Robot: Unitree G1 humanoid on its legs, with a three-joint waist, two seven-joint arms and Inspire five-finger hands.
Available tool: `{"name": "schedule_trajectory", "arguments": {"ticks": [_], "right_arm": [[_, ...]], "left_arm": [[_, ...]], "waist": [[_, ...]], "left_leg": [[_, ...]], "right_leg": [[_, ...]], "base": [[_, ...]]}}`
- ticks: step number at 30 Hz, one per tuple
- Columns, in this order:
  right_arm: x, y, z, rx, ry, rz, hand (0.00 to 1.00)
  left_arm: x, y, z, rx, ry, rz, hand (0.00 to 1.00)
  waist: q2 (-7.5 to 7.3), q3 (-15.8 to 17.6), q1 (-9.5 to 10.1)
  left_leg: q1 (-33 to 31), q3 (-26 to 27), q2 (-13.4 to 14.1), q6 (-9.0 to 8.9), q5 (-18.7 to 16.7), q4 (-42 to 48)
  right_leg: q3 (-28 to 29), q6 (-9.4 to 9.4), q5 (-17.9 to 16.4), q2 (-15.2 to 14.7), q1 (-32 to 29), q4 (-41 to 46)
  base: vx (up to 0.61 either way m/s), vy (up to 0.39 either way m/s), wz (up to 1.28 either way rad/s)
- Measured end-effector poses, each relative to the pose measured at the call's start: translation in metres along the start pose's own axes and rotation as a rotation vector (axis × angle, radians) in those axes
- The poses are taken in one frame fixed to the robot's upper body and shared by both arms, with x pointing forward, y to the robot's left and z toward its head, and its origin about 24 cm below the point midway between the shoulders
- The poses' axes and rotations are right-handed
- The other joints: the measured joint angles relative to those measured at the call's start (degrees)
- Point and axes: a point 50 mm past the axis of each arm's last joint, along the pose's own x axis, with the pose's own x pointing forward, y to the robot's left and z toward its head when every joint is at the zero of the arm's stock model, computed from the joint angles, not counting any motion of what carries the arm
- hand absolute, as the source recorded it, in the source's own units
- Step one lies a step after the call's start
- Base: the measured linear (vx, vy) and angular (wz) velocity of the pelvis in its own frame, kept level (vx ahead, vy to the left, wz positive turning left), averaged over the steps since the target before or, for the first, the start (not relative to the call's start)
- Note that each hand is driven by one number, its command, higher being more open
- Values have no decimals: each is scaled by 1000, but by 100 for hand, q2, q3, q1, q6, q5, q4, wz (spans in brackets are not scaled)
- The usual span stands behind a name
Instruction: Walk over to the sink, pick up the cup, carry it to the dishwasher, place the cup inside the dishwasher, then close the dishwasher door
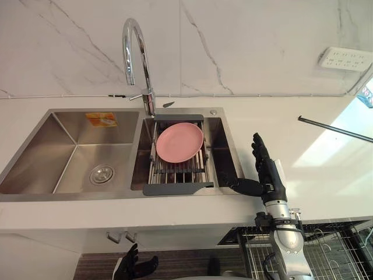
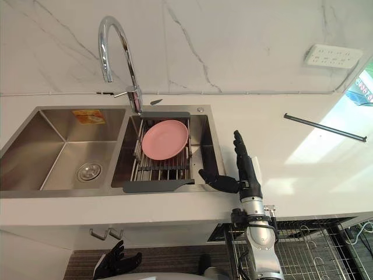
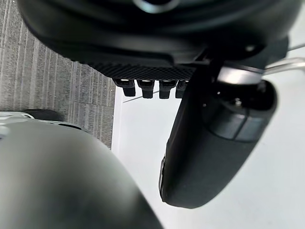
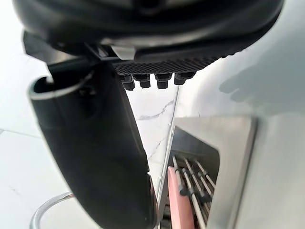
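**Two open hands, one beside the sink**

My right hand [image 1: 269, 178] stood in the lower right of the head views, over the white counter [image 1: 326, 169] and just to the right of the sink [image 1: 64, 137]. Its fingers [image 1: 259, 153] were straight and close together, pointing toward the top of the frame. Its thumb [image 1: 239, 185] was spread wide to the left, with the tip over the sink's right rim near the front corner of the drying rack [image 1: 175, 173]. The hand held nothing, and I could not tell whether it touched the counter. In my right wrist view the thumb stood well apart from the row of fingers. Past them showed the edge of the pink plate [image 1: 179, 142] and the rack's bars.

My left hand [image 1: 135, 265] hung at the bottom edge, left of centre, below the counter's front and over the striped floor [image 1: 186, 259]. Its fingers were loosely spread and held nothing.

The sink's two basins took the middle left of the frame. The left basin had a round drain [image 1: 101, 173] and an orange sticker [image 1: 101, 119] on its back wall. The rack spanned the right basin, with the plate lying on its rear half. The faucet [image 1: 137, 52] rose behind the divider between the basins, its spout arching to the left.

I could see no cup. The dishwasher's wire basket [image 1: 332, 251] showed in the lower right corner, below the counter's edge and beside my right forearm. A dark rod [image 1: 335, 129] lay on the counter at the right. A white socket strip [image 1: 345, 59] sat on the marble wall [image 1: 245, 41] at the upper right.
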Motion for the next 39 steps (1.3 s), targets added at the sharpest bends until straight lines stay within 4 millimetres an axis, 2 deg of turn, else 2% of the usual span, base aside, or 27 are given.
{"name": "schedule_trajectory", "arguments": {"ticks": [6, 17, 24, 32, 39], "right_arm": [[7, -6, 6, -196, -38, 39, 100], [36, -6, 26, -443, -163, 147, 100], [53, 0, 33, -564, -204, 163, 100], [76, 5, 25, -713, -150, 209, 100], [89, 19, 16, -775, -113, 276, 100]], "left_arm": [[0, 1, -2, 1, 22, 3, 100], [-4, 4, -10, 0, 54, 16, 100], [-5, 7, -11, -7, 58, 24, 100], [-4, 7, -9, -12, 53, 25, 100], [-5, 11, -6, -9, 35, 34, 100]], "waist": [[-4, 1, 25], [-52, 4, 320], [-108, -26, 348], [-149, -26, 492], [-269, 26, 553]], "left_leg": [[-33, 82, 6, -2, -1, 50], [9, -4, -2, -1, 0, 75], [2, -110, -9, 1, 1, 66], [-5, -158, -28, 10, 10, 30], [-37, -248, -77, 33, 30, 8]], "right_leg": [[-124, 8, -4, -42, 47, 16], [-303, 27, -19, -100, 199, -8], [-407, 49, -39, -122, 244, -9], [-456, 56, -43, -144, 244, -8], [-533, 70, -51, -197, 241, -8]], "base": [[13, 32, 9], [4, 29, 8], [7, 29, 8], [15, 33, 4], [9, 37, 6]]}}
